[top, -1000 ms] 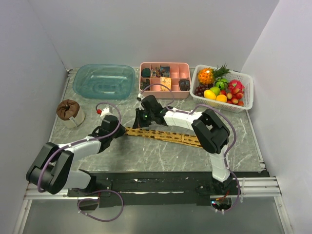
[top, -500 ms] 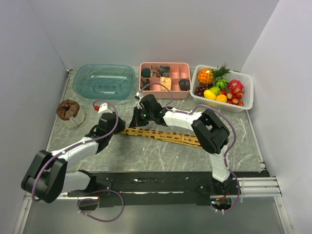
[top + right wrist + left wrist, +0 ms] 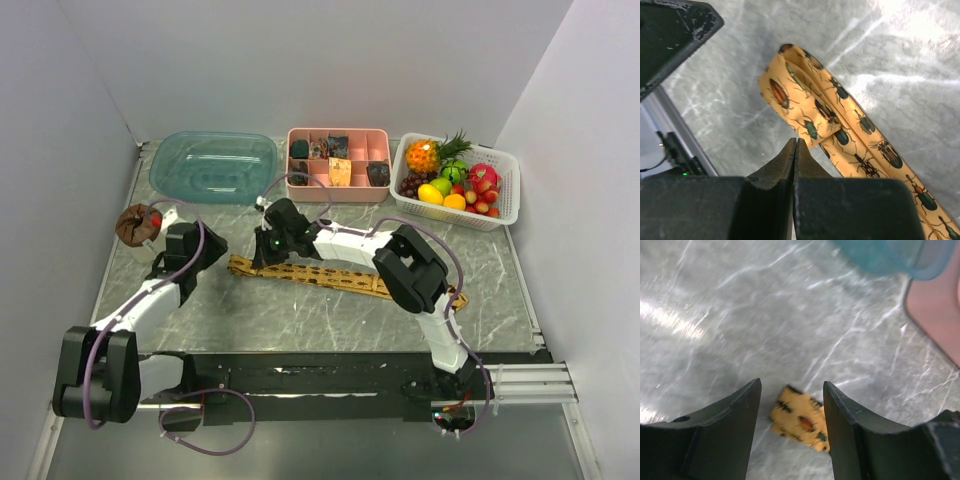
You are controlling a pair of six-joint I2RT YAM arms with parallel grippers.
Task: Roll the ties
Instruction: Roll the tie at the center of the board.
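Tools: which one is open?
The left tool: its fingers stand wide apart, framing the folded end of the tie. The right tool is pinched shut.

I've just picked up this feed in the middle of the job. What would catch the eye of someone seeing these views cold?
The golden-yellow beetle-print tie lies stretched across the middle of the marble table, with its left end folded over. Both arms meet at that end: the right gripper is shut with its tips at the fold, and the left gripper is open, facing it. At the back right, a white basket of bright fruit stands out.
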